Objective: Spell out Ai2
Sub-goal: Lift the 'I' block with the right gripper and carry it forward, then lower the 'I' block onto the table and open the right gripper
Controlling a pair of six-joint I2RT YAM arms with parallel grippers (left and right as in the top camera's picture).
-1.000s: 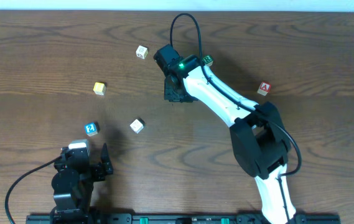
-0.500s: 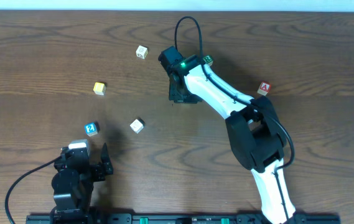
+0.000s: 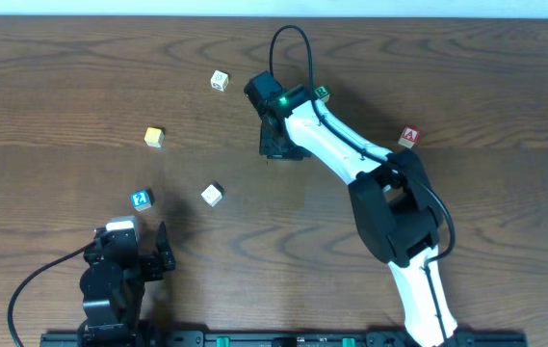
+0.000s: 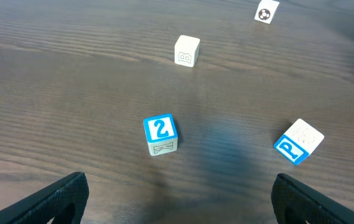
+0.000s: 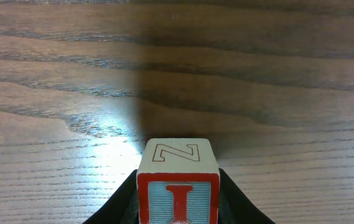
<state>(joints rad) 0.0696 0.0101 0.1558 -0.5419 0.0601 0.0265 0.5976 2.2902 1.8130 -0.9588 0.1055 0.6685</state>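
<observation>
The wooden table [image 3: 505,67] shows wide bare grain at both ends. The right arm [image 3: 351,154] reaches to the far middle, its claw [image 3: 276,145] clamped on the I block [image 5: 178,186]. A green block [image 3: 323,93] sits just beside the wrist. The left claw [image 4: 180,196] waits by the near edge, fingers apart, with the 2 block [image 4: 160,134] ahead of it and the P block [image 4: 298,142] nearby. The A block [image 3: 408,137] lies well apart.

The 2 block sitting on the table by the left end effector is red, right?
Not quite. The 2 block is blue and white, not red; the left wrist view shows it clearly. It does sit on the table by the left end effector.
</observation>
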